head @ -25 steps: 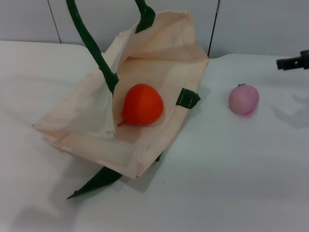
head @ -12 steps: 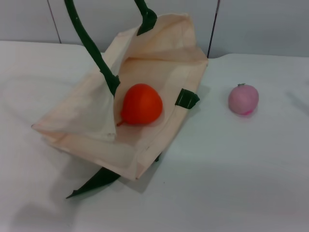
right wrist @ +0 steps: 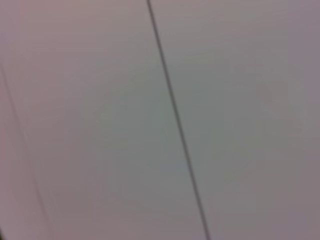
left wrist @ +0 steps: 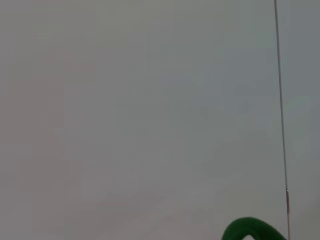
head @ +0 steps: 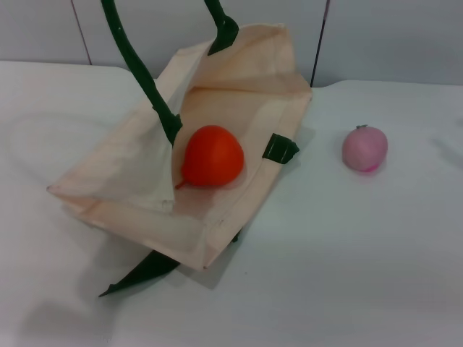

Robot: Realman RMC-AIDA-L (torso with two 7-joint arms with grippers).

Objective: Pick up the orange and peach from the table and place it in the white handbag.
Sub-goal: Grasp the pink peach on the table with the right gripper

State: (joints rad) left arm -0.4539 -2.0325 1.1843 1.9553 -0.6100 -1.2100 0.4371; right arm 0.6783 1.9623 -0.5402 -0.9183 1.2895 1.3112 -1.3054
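The orange (head: 212, 156), glossy orange-red with a pointed stem end, lies inside the open mouth of the white handbag (head: 130, 181). The bag lies on the table with its mouth held up by a dark green handle (head: 141, 72) that rises out of the top of the head view. A curve of green handle (left wrist: 250, 231) also shows in the left wrist view. The peach (head: 364, 148), small and pale pink, sits on the table to the right of the bag, apart from it. Neither gripper shows in any view.
The white table (head: 347, 260) stretches around the bag and fruit. A grey panelled wall (head: 391, 36) stands behind the table. The bag's other green handle (head: 145, 271) lies flat on the table below its near corner. The right wrist view shows only wall panels.
A dark gripper part seen at the right edge a second ago has left the head view. The bag, orange and peach have stayed in place.
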